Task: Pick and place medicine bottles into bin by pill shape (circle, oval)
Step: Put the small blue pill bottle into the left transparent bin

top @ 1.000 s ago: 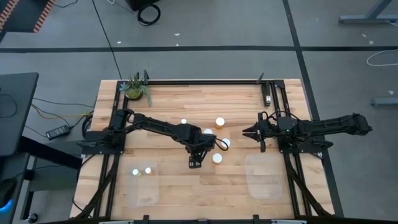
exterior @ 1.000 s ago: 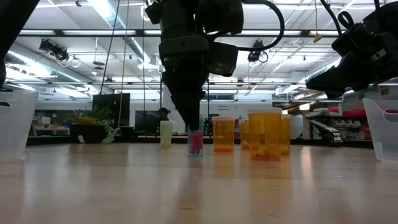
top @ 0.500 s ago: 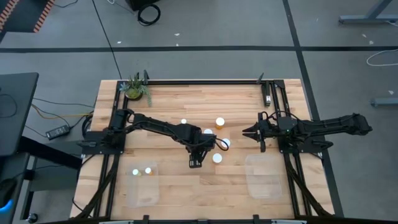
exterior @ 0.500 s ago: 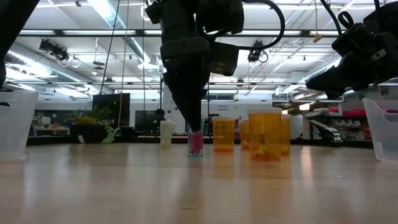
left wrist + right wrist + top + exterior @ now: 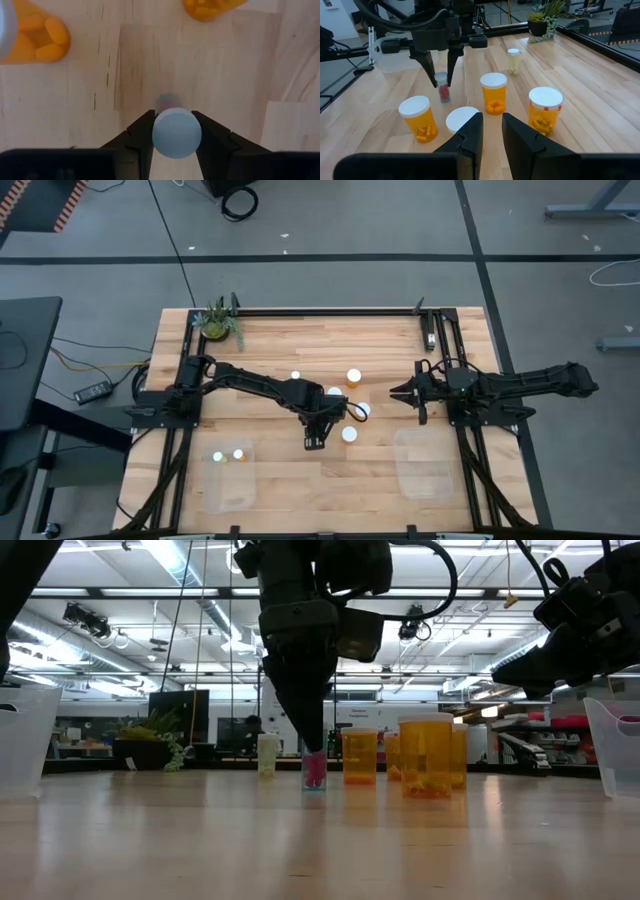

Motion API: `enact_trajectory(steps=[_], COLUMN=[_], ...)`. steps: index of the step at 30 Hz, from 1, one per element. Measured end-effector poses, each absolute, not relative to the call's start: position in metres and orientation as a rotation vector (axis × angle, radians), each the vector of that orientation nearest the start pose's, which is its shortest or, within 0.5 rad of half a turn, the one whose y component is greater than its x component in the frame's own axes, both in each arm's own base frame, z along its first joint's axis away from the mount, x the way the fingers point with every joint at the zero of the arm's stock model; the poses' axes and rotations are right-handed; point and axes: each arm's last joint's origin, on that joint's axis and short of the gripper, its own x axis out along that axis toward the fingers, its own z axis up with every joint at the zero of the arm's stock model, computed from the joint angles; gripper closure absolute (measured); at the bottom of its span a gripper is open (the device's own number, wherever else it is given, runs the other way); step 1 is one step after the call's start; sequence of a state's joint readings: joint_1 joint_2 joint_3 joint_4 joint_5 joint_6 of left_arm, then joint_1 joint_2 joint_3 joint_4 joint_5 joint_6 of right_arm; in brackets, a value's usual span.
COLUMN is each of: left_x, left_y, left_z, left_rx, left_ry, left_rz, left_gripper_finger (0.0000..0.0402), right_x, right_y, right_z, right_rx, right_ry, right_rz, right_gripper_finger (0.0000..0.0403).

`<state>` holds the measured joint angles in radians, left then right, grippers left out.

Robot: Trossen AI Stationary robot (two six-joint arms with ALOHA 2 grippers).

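Observation:
My left gripper [image 5: 313, 442] stands near the table's middle, pointing down, shut on a small clear bottle of pink pills with a pale cap [image 5: 176, 133]. The bottle also shows in the low view [image 5: 314, 770] and the right wrist view [image 5: 443, 89]. Three orange bottles with white caps [image 5: 419, 119] [image 5: 493, 93] [image 5: 545, 110] stand on their bases close by. A small whitish bottle [image 5: 296, 376] stands farther back. My right gripper [image 5: 392, 392] hovers open and empty to the right of the group. Two small bottles [image 5: 228, 455] lie in the left bin. My left gripper pinches the small bottle just under its cap [image 5: 160, 131] between its two fingers [image 5: 142, 135], one on each side. The fingers come from above, pointing down. The bottle is upright, its base [image 5: 314, 788] at the table top; whether it rests there I cannot tell.
A clear bin [image 5: 232, 480] stands at the near left and another [image 5: 430, 470] at the near right. A potted plant [image 5: 218, 322] stands at the far left corner. A further white cap [image 5: 462, 120] shows right before my right fingers.

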<state>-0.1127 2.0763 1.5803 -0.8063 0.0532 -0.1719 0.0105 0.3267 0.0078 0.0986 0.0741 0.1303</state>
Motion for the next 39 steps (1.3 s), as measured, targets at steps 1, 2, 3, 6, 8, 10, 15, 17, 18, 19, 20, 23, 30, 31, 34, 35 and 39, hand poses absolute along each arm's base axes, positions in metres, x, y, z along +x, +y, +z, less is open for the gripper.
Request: enact_trajectory(steps=[1, 2, 3, 6, 8, 10, 15, 17, 18, 19, 20, 23, 30, 31, 34, 35, 39], left_x=[0.414, 0.413, 0.413, 0.409, 0.405, 0.402, 0.395, 0.391, 0.389, 0.389, 0.387, 0.381, 0.370, 0.369, 0.365, 0.363, 0.354], left_y=[-0.049, -0.050, -0.050, -0.050, -0.050, -0.051, -0.059, -0.064, -0.066, -0.069, -0.072, -0.082, -0.108, -0.112, -0.123, -0.126, -0.139], left_z=[0.179, 0.180, 0.182, 0.188, 0.195, 0.202, 0.211, 0.214, 0.215, 0.215, 0.215, 0.215, 0.215, 0.215, 0.215, 0.215, 0.215], left_rx=[-0.106, -0.105, -0.106, -0.115, -0.131, -0.151, -0.180, -0.186, -0.191, -0.192, -0.191, -0.186, -0.190, -0.194, -0.197, -0.202, -0.226], left_ry=[1.313, 1.313, 1.306, 1.316, 1.322, 1.319, 1.330, 1.343, 1.350, 1.354, 1.364, 1.402, 1.445, 1.449, 1.455, 1.463, 1.500], left_rz=[-0.031, -0.032, -0.033, -0.026, -0.014, -0.004, 0.009, 0.007, 0.009, 0.006, 0.007, 0.008, 0.014, 0.018, 0.038, 0.049, 0.093], left_gripper_finger=[0.0268, 0.0266, 0.0265, 0.0269, 0.0274, 0.0277, 0.0271, 0.0263, 0.0260, 0.0257, 0.0256, 0.0260, 0.0274, 0.0273, 0.0265, 0.0264, 0.0263], right_x=[0.116, 0.116, 0.116, 0.116, 0.116, 0.116, 0.116, 0.116, 0.116, 0.116, 0.116, 0.116, 0.116, 0.116, 0.116, 0.116, 0.116], right_y=[-0.001, -0.001, -0.001, -0.001, -0.001, -0.001, -0.001, -0.001, -0.001, -0.001, -0.001, -0.001, -0.001, -0.001, -0.001, -0.001, -0.001], right_z=[0.147, 0.147, 0.147, 0.147, 0.147, 0.147, 0.147, 0.147, 0.147, 0.147, 0.147, 0.147, 0.147, 0.147, 0.147, 0.147, 0.147], right_rx=[0.120, 0.120, 0.120, 0.120, 0.120, 0.120, 0.120, 0.120, 0.120, 0.120, 0.120, 0.120, 0.120, 0.120, 0.120, 0.120, 0.120], right_ry=[0.216, 0.216, 0.216, 0.216, 0.216, 0.218, 0.219, 0.220, 0.221, 0.220, 0.221, 0.222, 0.223, 0.223, 0.223, 0.223, 0.223], right_rz=[-0.077, -0.077, -0.077, -0.077, -0.077, -0.077, -0.077, -0.078, -0.077, -0.078, -0.078, -0.078, -0.078, -0.078, -0.078, -0.077, -0.078], right_gripper_finger=[0.0324, 0.0324, 0.0324, 0.0324, 0.0324, 0.0324, 0.0324, 0.0324, 0.0324, 0.0324, 0.0324, 0.0324, 0.0324, 0.0324, 0.0324, 0.0324, 0.0324])
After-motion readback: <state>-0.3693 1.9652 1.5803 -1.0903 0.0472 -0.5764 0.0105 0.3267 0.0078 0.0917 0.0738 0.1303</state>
